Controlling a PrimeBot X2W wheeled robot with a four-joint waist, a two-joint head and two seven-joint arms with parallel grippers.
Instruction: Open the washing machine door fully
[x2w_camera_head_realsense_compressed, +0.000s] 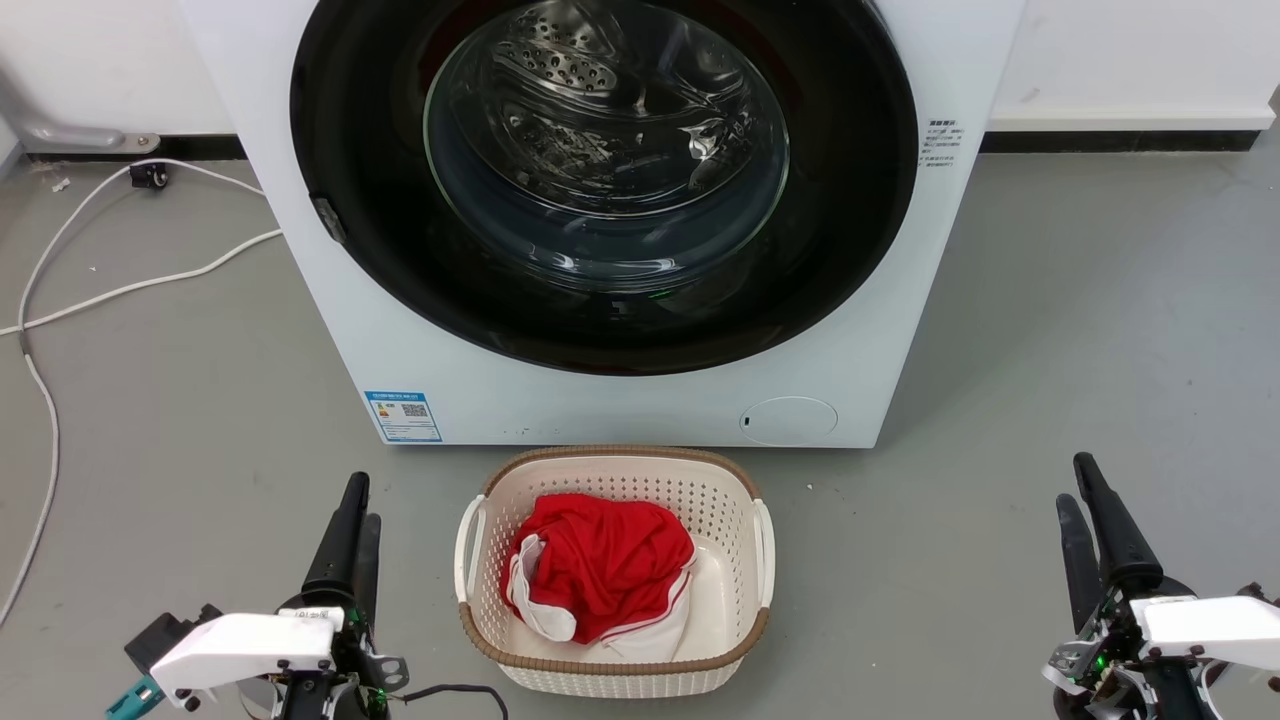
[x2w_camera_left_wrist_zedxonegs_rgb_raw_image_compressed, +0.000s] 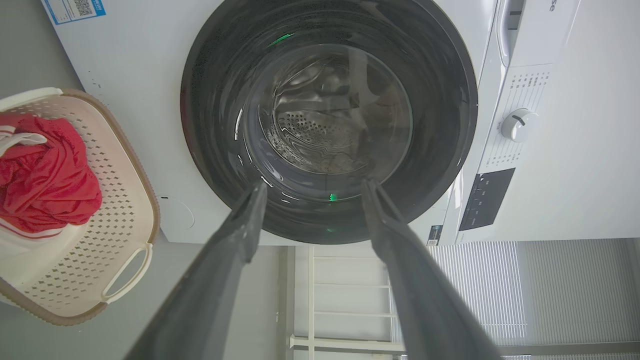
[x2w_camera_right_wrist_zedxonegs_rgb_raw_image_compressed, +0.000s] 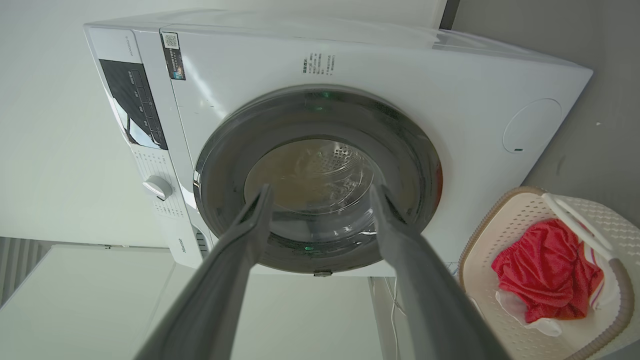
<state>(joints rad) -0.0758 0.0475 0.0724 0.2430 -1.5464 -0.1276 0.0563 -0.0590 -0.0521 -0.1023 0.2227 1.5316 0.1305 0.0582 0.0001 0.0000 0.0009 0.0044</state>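
Cable (x2w_camera_head_realsense_compressed: 120, 290), white and loose, trails over the grey floor (x2w_camera_head_realsense_compressed: 1100, 330) at the far left. Nearer, at the lower left, the left gripper (x2w_camera_head_realsense_compressed: 362, 505) is held at about door height with its dark fingers pointing toward the machine. In its wrist view the left gripper (x2w_camera_left_wrist_zedxonegs_rgb_raw_image_compressed: 312, 192) has its fingers spread apart with nothing between them, well short of the door.

The washing machine (x2w_camera_head_realsense_compressed: 640, 405) stands far and central against the wall, with a blue label (x2w_camera_head_realsense_compressed: 403, 416) at its lower left corner. The washing machine door (x2w_camera_head_realsense_compressed: 604, 170) fills most of the front, its glossy black ring lying flush against the white panel, closed. The perforated drum shows through the clear glass centre.

Just in front of the machine sits a cream basket (x2w_camera_head_realsense_compressed: 480, 610), apart from both grippers, and a red garment (x2w_camera_head_realsense_compressed: 600, 565) is heaped inside it.

At the lower right, the right gripper (x2w_camera_head_realsense_compressed: 1075, 482) is also near and at about door height. Its wrist view shows the right gripper (x2w_camera_right_wrist_zedxonegs_rgb_raw_image_compressed: 320, 192) parted wide and empty, facing the door from a distance.
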